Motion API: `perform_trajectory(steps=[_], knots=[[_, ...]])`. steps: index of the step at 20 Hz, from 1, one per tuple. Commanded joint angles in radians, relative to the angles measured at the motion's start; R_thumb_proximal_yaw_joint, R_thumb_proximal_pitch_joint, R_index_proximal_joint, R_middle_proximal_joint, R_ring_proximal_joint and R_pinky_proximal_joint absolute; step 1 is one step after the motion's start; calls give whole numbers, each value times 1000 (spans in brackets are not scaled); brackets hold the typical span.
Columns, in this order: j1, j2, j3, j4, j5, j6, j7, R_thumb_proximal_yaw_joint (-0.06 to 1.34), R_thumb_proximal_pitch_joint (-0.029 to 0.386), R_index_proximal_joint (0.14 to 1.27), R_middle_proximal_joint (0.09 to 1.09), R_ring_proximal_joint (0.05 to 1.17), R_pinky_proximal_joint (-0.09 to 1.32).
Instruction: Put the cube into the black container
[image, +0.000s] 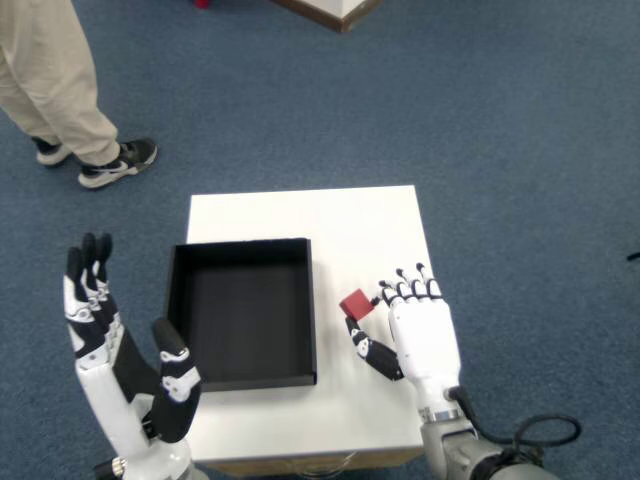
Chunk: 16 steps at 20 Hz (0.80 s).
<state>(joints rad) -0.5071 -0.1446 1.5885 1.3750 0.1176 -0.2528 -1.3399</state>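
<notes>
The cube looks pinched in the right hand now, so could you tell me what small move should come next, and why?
Probably carry it left, over the black container. The red cube sits between the right hand's thumb and fingertips, just right of the container's wall, and the container holds nothing.

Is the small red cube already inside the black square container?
No, the small red cube sits outside the black square container, to its right, between the thumb and fingers of the right hand.
</notes>
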Motion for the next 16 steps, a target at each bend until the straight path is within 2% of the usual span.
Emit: perform_trajectory(steps=[1,5,10,16], knots=[[-52,-10,-17,-4,-13,-35,-101,1243,176,1082,505,343,157],[-92,-12,-2,-69,-72,-70,-294,1248,176,1086,503,348,171],[-147,-18,-62,-181,-159,-77,-328,1248,179,1081,488,343,166],[-173,-29,-205,-291,-306,-57,-330,1246,184,1072,470,336,158]])
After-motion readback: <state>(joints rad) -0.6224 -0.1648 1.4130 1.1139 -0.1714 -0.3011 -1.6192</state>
